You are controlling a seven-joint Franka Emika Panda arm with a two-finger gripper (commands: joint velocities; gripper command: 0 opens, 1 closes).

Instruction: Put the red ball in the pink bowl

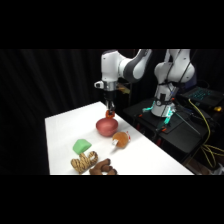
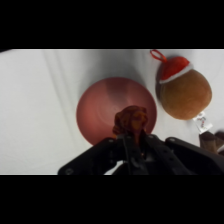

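From the side, my gripper (image 1: 109,113) hangs straight down over the table (image 1: 65,125), closed around the ball (image 1: 109,114), which sits just above the bowl's (image 1: 106,127) rim, at its 12 o'clock. At the bowl's 4 o'clock, close by, lies a brown-orange round toy (image 1: 120,139) with a white part. A green block (image 1: 82,146) rests at the bowl's 7 o'clock, and below it sit a striped tan toy (image 1: 84,161) and a dark brown lump (image 1: 104,168), touching each other near the table's front edge.

Through the wrist camera, my gripper (image 2: 131,131) pinches the ball (image 2: 131,119) at the tips of its black fingers (image 2: 131,145). The ball hangs over the bowl (image 2: 100,107), toward its 5 o'clock side. The round toy (image 2: 184,91), with its red cap and white band, lies at the bowl's 2 o'clock, apart from it.
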